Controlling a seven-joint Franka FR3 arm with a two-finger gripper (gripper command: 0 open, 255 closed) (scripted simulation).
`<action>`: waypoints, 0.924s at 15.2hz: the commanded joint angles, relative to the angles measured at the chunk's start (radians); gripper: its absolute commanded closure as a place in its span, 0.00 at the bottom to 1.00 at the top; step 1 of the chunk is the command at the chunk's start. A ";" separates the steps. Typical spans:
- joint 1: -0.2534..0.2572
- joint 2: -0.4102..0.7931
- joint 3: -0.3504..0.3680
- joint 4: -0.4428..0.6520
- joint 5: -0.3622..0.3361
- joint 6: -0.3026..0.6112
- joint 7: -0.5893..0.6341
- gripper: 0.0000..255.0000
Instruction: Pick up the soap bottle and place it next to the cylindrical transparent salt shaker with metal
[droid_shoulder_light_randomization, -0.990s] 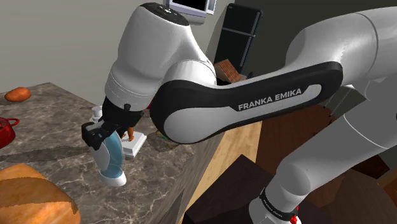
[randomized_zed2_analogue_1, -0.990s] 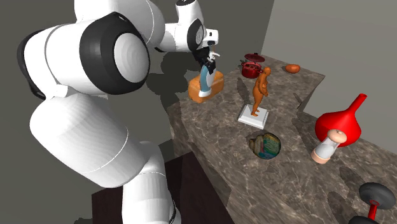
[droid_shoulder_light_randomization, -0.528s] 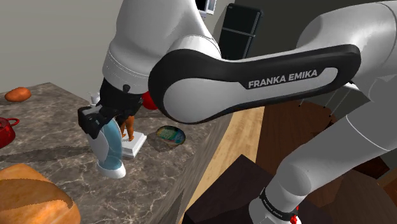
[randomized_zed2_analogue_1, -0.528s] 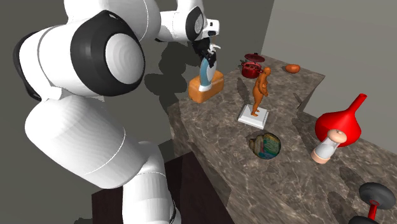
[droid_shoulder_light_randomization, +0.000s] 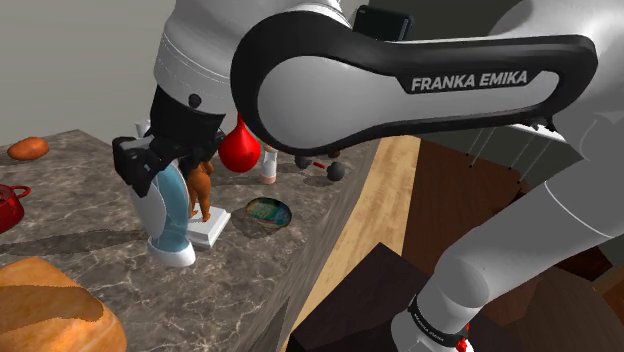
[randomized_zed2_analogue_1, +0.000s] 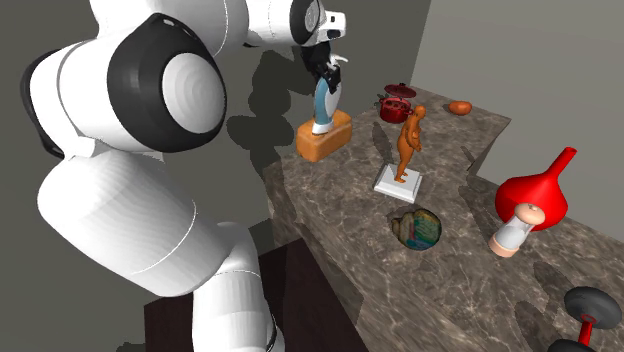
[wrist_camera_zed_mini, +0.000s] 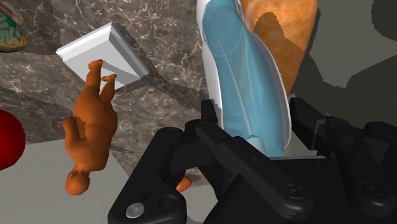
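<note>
The soap bottle (droid_shoulder_light_randomization: 168, 215) is blue with white trim, and my gripper (droid_shoulder_light_randomization: 150, 170) is shut on its top. It hangs upright above the marble counter (droid_shoulder_light_randomization: 90, 215), between the bread loaf (droid_shoulder_light_randomization: 50, 310) and the orange figurine (droid_shoulder_light_randomization: 205, 195). In the second exterior view the bottle (randomized_zed2_analogue_1: 325, 105) hangs under the gripper (randomized_zed2_analogue_1: 328, 72), in front of the loaf (randomized_zed2_analogue_1: 325, 138). The wrist view has the black fingers (wrist_camera_zed_mini: 213, 137) clasping the bottle (wrist_camera_zed_mini: 245, 76). The salt shaker (randomized_zed2_analogue_1: 512, 235), pale with a pinkish cap, stands far along the counter beside a red vase (randomized_zed2_analogue_1: 535, 195); in the shoulder view the shaker (droid_shoulder_light_randomization: 269, 165) is small.
The figurine (randomized_zed2_analogue_1: 408, 145) stands on a white base (randomized_zed2_analogue_1: 398, 183). A patterned bowl (randomized_zed2_analogue_1: 418, 228) lies between it and the shaker. A red pot (randomized_zed2_analogue_1: 397, 103) and an orange lump (randomized_zed2_analogue_1: 460, 107) sit at the far end. A dumbbell (randomized_zed2_analogue_1: 590, 320) lies at the near right.
The gripper has risen with the bottle in it. In the shoulder view it has also drifted left, and the arm now uncovers the vase, shaker and bowl.
</note>
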 joint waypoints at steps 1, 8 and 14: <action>0.000 -0.002 -0.006 0.029 0.002 -0.031 -0.005 1.00; -0.008 0.009 -0.010 0.131 -0.009 -0.125 -0.005 1.00; -0.018 0.029 -0.004 0.219 -0.027 -0.198 0.001 1.00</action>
